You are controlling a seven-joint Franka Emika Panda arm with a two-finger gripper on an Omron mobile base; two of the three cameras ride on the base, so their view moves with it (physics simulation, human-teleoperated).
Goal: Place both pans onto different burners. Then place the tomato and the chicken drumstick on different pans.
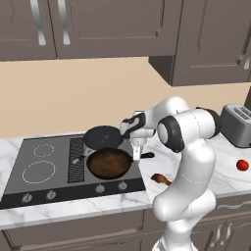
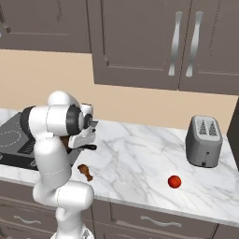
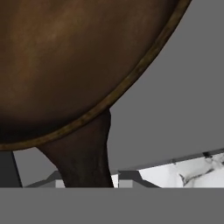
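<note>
Your end effector [image 1: 136, 156] clamped on brown pan [image 1: 109, 163] handle [image 3: 85, 151]; pan over front right burner zone, black skillet [image 1: 102, 137] just behind. Handle's long axis runs right toward tabletop [image 1: 220, 171]. Drumstick [image 1: 161, 179] near, front-right; tomato [image 1: 242, 165] far right.

Setting: domestic kitchen. Evidence: dark glass cooktop [image 1: 49, 166] with knobs [image 1: 100, 188], marble worktop [image 2: 140, 154], grey-brown wall cabinets [image 2: 140, 42], toaster [image 2: 204, 141], beige backsplash [image 1: 73, 93].
</note>
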